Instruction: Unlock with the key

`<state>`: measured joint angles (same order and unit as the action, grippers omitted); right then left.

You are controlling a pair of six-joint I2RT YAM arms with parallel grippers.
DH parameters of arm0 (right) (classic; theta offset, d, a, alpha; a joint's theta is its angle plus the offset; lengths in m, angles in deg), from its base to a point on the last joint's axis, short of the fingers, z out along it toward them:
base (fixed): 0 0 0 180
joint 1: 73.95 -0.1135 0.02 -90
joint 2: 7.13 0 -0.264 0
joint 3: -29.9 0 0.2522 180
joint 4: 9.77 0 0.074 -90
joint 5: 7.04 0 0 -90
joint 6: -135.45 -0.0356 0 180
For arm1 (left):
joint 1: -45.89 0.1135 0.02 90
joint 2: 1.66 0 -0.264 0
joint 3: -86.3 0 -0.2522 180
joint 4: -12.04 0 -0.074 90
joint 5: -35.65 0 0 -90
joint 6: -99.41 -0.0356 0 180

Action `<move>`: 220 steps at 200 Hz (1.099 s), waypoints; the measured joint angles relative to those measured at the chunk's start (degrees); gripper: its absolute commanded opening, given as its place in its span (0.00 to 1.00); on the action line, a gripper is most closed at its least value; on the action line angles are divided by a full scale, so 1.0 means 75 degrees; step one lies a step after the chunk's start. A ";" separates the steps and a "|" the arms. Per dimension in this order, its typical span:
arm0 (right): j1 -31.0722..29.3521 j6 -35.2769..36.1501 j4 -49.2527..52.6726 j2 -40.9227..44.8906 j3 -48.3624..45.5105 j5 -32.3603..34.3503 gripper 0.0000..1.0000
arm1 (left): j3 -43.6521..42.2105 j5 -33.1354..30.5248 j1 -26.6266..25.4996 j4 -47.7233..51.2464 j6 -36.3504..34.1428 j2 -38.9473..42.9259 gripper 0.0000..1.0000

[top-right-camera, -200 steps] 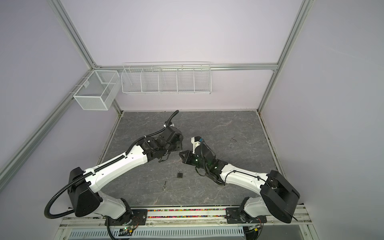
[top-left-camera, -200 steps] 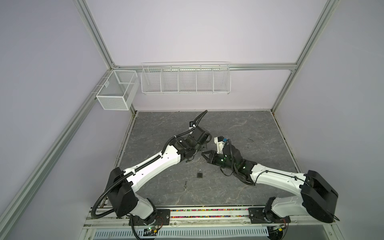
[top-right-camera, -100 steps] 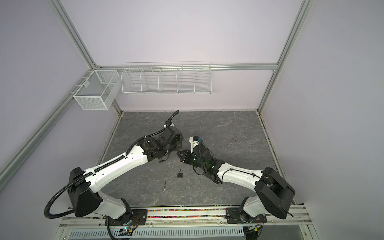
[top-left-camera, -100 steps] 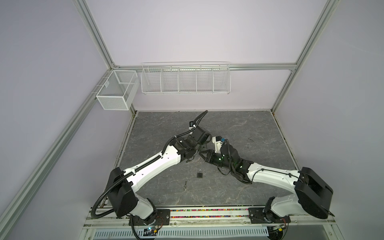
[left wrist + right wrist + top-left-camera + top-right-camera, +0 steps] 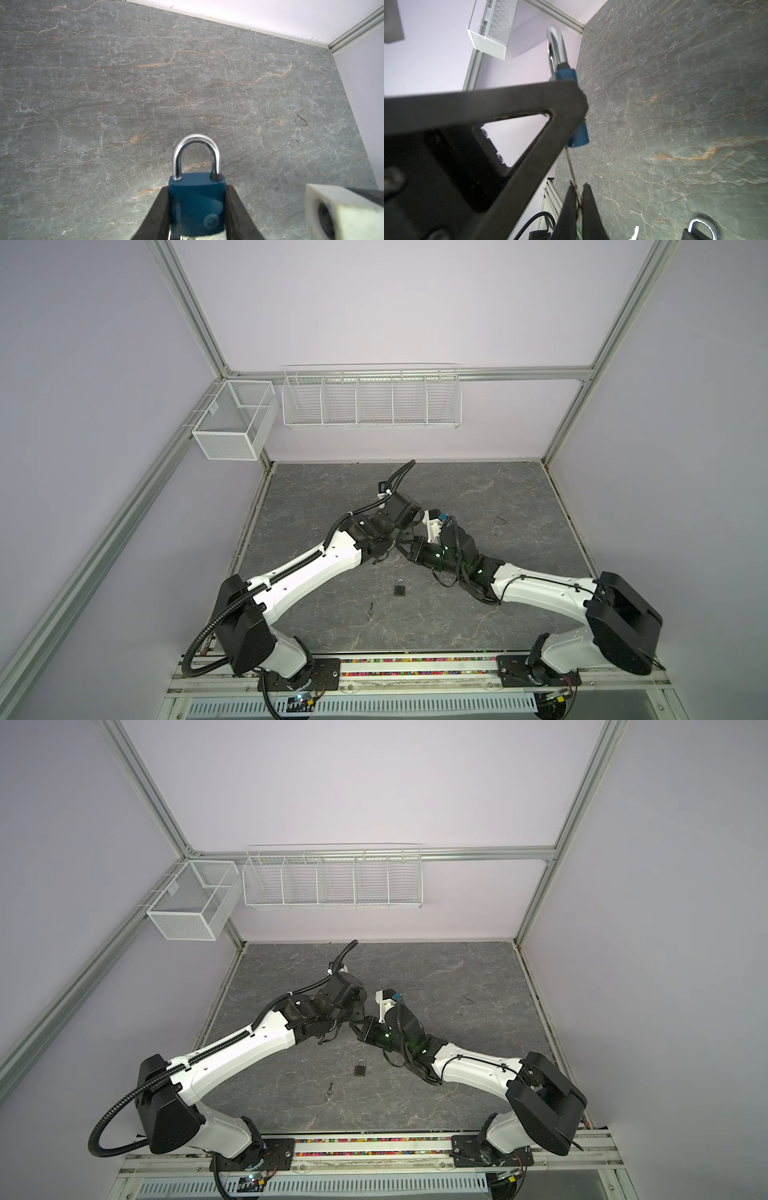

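My left gripper (image 5: 196, 188) is shut on the body of a blue padlock (image 5: 196, 205), its steel shackle (image 5: 196, 141) pointing away with both legs in the body. In the right wrist view the same padlock (image 5: 579, 133) shows edge-on past a left finger (image 5: 529, 99). My right gripper (image 5: 578, 187) is shut on a thin metal key (image 5: 571, 166), whose blade reaches up to the padlock's underside. In both top views the two grippers meet mid-table, left gripper (image 5: 405, 536) and right gripper (image 5: 406, 549), and the held padlock and key are hidden there.
A black padlock (image 5: 400, 588) (image 5: 360, 1067) lies on the grey stone table (image 5: 478, 497), nearer the front. A loose key (image 5: 370, 610) (image 5: 329, 1091) lies to its left. White wire baskets (image 5: 370, 402) hang on the back wall. The right wrist camera block (image 5: 340, 214) sits close beside the left gripper.
My right gripper has moved left and a little farther back with the key, closing up on the padlock held in the left gripper. The left arm has barely moved.
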<state>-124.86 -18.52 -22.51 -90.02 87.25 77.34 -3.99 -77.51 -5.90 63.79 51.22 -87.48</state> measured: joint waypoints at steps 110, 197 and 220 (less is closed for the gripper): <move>0.0230 -0.0050 -0.0052 -0.0058 0.0000 -0.0312 0.06 | -0.0102 -0.0061 0.0003 -0.0175 0.0000 0.0032 0.00; 0.0361 -0.0076 -0.0221 -0.0035 0.0000 -0.0455 0.06 | -0.0128 -0.0114 -0.0003 -0.0213 -0.0003 0.0058 0.00; 0.0364 -0.0079 -0.0221 -0.0035 0.0000 -0.0458 0.06 | -0.0131 -0.0114 -0.0003 -0.0213 0.0000 0.0058 0.00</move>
<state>-122.13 -19.11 -24.17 -90.28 87.25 73.90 -4.98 -78.36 -5.93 62.20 51.22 -87.04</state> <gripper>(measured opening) 0.062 0.354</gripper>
